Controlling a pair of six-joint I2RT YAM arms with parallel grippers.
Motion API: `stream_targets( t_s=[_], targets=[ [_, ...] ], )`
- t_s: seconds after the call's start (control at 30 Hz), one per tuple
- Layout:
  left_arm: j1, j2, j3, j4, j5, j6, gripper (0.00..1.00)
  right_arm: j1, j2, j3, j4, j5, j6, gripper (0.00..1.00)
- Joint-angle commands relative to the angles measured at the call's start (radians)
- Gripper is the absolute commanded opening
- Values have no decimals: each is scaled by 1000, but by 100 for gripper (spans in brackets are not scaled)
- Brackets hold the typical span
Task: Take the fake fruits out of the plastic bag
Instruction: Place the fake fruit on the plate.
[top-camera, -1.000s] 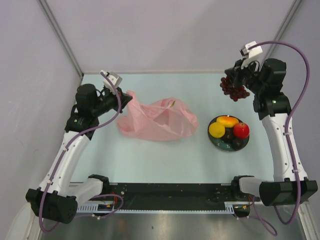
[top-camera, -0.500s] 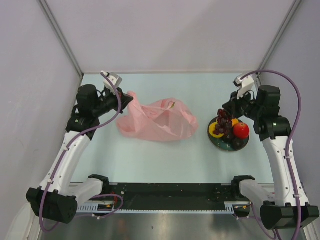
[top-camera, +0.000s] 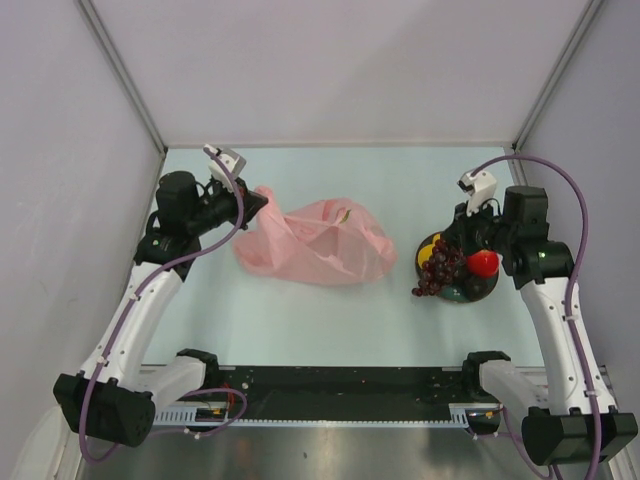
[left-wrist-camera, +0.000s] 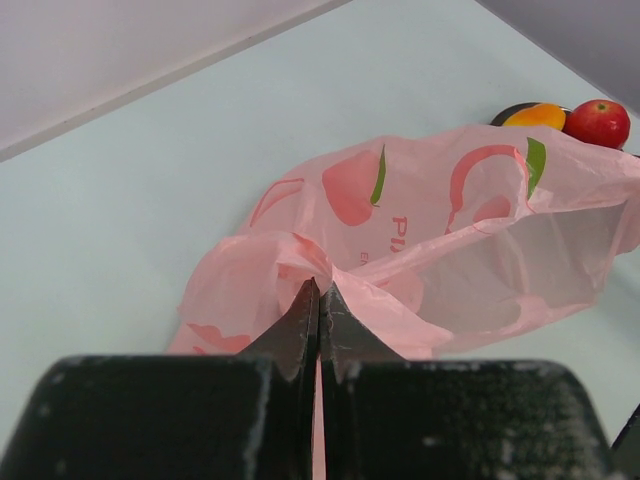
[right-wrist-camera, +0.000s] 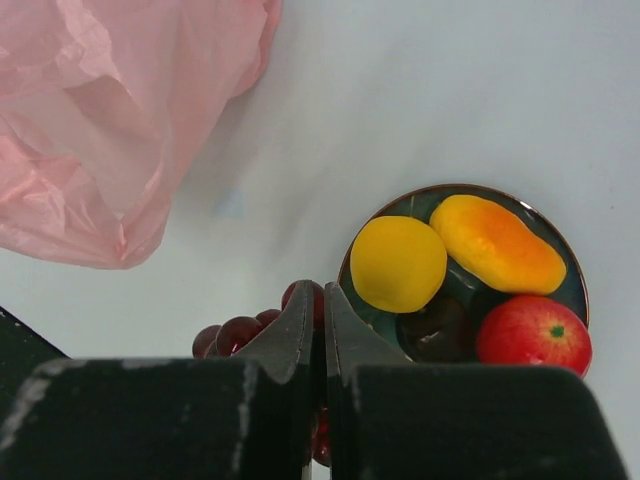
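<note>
Two robot arms work at a pale bench (top-camera: 300, 320). The left hand (top-camera: 255, 203) is at the left end of the pink plastic bag (top-camera: 320, 243), and the right hand (top-camera: 455, 240) is over a dark plate (top-camera: 478, 296) well apart from it on the right.

The left wrist view shows the left hand's fingers pressed fully together on a fold of the thin pink film. That end of the bag is drawn up to the fingertips, while the rest lies crumpled on the bench. The bag is printed with red fruit shapes and green leaves, and its mouth gapes toward the plate.

The right hand is also closed tight, its fingertips nipping the top of the dark purple grape bunch (top-camera: 437, 268). The bunch trails down and to the left across the plate's left rim. It is not clear whether the bunch rests on the rim or hangs just above it.

On the plate, outside the bag, are a yellow round fruit (right-wrist-camera: 398, 263), an orange-yellow oblong fruit (right-wrist-camera: 497, 243) touching it, and a glossy red apple (right-wrist-camera: 533, 333) at the right edge.
</note>
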Motion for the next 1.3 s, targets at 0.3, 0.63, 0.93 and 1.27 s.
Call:
stream_targets(
  t_s=[0.3, 0.63, 0.93, 1.27],
  targets=[
    [-5, 0, -5, 27, 19, -22, 0, 5, -27, -28, -16, 15, 0, 0],
    [-5, -1, -15, 31, 16, -22, 0, 5, -27, -41, -25, 21, -15, 0],
    [-5, -6, -28, 33, 12, -24, 0, 3, -2, -71, -21, 72, -29, 0],
    [-3, -4, -35, 34, 10, -22, 0, -3, 18, -93, -9, 106, -40, 0]
  ],
)
